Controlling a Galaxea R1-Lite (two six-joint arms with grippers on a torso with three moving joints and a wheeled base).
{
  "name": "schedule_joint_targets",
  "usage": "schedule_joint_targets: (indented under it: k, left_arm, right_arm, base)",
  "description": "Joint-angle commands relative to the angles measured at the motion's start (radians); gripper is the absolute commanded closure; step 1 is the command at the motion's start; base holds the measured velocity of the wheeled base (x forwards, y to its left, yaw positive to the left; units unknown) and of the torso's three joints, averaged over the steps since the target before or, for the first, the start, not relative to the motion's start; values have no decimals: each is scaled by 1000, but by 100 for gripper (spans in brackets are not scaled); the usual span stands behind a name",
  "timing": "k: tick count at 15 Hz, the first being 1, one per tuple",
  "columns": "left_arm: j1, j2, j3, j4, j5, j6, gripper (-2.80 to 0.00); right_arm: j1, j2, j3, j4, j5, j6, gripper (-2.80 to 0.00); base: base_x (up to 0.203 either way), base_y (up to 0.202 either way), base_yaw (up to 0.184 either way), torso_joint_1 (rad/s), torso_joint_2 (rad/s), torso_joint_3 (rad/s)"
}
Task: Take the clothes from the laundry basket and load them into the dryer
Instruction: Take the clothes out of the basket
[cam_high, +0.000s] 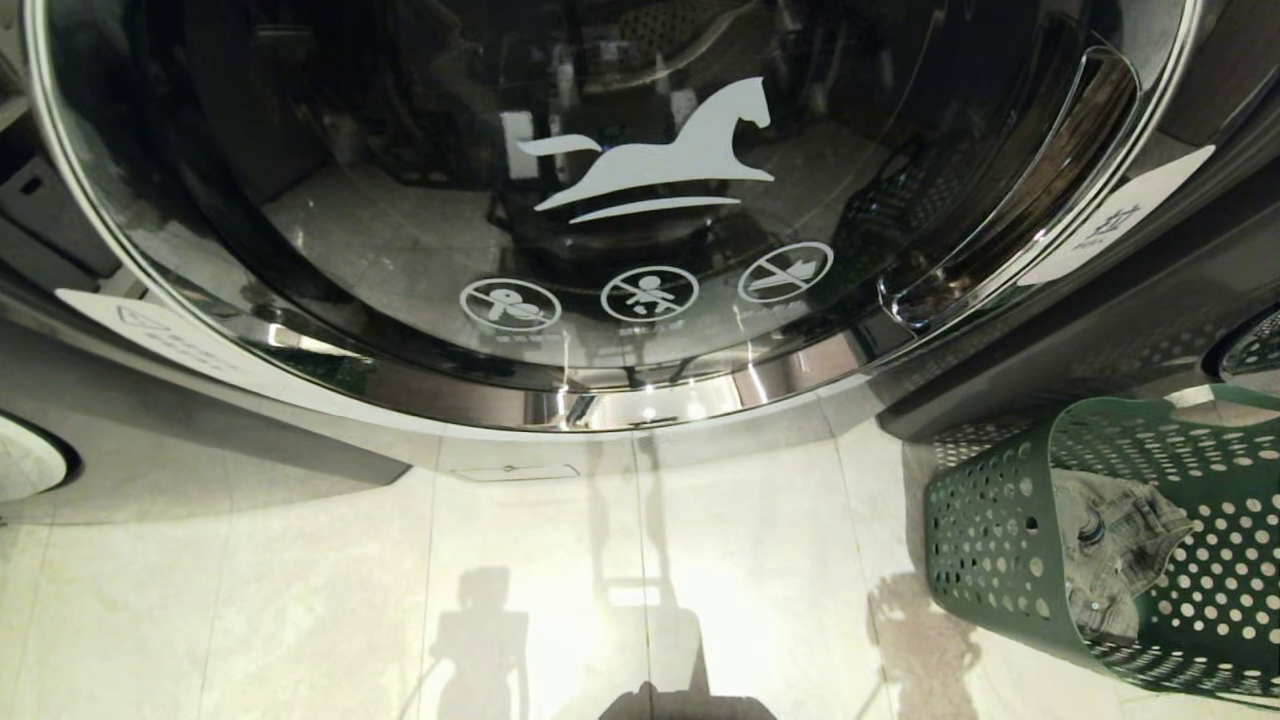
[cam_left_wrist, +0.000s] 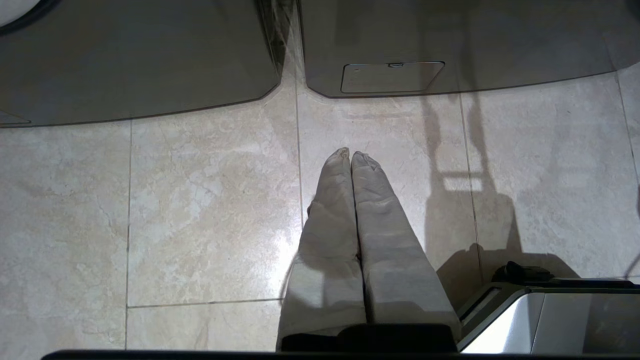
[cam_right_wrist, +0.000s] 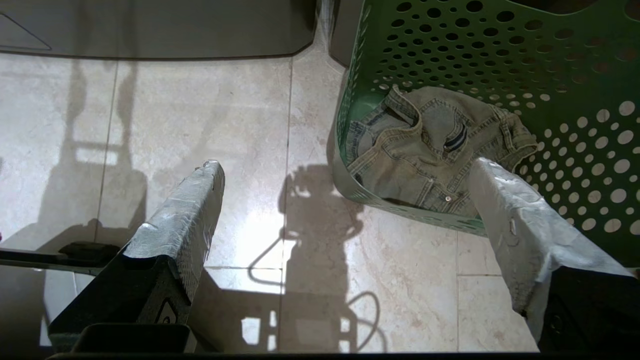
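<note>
The dryer's round glass door (cam_high: 640, 200), marked with a white horse, fills the head view and is shut. The green laundry basket (cam_high: 985, 540) stands on the floor at the lower right, its holed wall (cam_right_wrist: 500, 45) close in the right wrist view. A grey denim garment of the clothes (cam_high: 1115, 550) lies inside it (cam_right_wrist: 425, 155). My right gripper (cam_right_wrist: 347, 167) hangs open and empty above the floor, just short of the basket's near rim. Over bare tiles my left gripper (cam_left_wrist: 351, 154) is shut with nothing in it. Neither gripper shows in the head view.
Pale floor tiles (cam_high: 300, 600) run up to the machines. A second machine's front (cam_high: 30, 460) stands to the left of the dryer. The dryer's low panel has a small service flap (cam_left_wrist: 392, 77). My own base's corner (cam_left_wrist: 550, 320) sits beside the left gripper.
</note>
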Motion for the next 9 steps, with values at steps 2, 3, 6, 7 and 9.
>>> schedule_joint_targets:
  k: [2, 3, 6, 7, 9]
  left_arm:
    - [1, 1, 0, 0, 0, -1, 0]
    - [-1, 0, 0, 0, 0, -1, 0]
    - [0, 0, 0, 0, 0, -1, 0]
    - [-1, 1, 0, 0, 0, 0, 0]
    - [1, 1, 0, 0, 0, 0, 0]
  right_arm:
    - [-1, 28, -86, 50, -14, 1, -280]
    - [-1, 84, -156, 90, -38, 19, -280]
    - [-2, 371, -331, 163, -134, 158, -280]
    - [-3, 472, -365, 175, -174, 221, -280]
    - [-3, 675, -375, 189, -244, 349, -280]
  base:
    - [0, 0, 0, 4, 0, -36]
    - [0, 0, 0, 0, 0, 0]
    - [0, 0, 0, 0, 0, 0]
    - [0, 0, 0, 0, 0, 0]
    - [0, 0, 0, 0, 0, 0]
